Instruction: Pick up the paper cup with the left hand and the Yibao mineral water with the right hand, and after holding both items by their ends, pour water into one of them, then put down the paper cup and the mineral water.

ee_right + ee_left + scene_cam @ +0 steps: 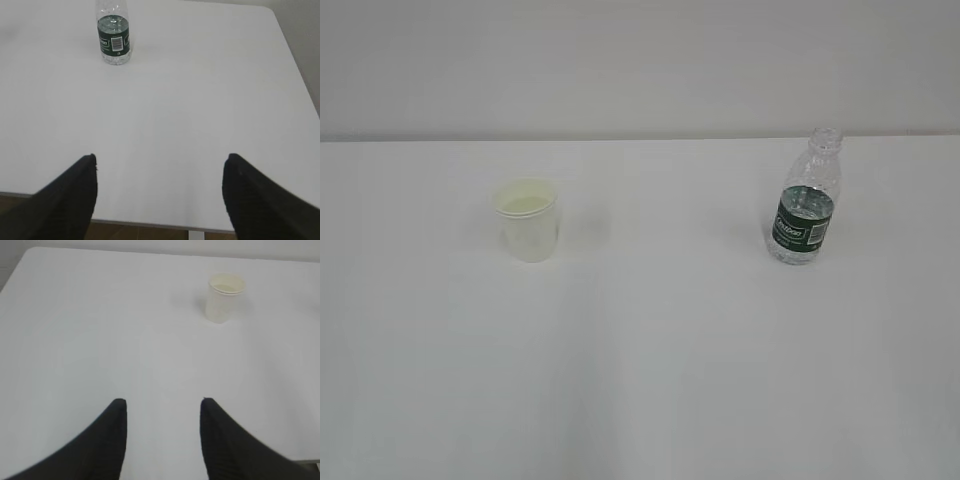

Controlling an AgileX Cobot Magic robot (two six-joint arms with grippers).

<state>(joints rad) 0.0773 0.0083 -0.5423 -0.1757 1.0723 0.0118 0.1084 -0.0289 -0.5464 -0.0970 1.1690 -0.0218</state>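
Observation:
The small white paper cup (529, 220) stands upright on the white table, left of centre; the left wrist view has the cup (224, 297) far ahead and to the right of my left gripper (163, 402), which is open with only bare table between its black fingers. The Yibao mineral water (806, 200), a clear ribbed bottle with a dark green label and no cap, stands upright at the right. In the right wrist view the bottle (113, 34) is far ahead to the left of my right gripper (161, 159), wide open and empty. Neither arm appears in the exterior view.
The white table (640, 350) runs back to a pale wall. Its near edge (150, 223) lies just under the right gripper, with brown floor below, and its right edge (295, 65) is close by. The table's left corner (27, 255) shows in the left wrist view.

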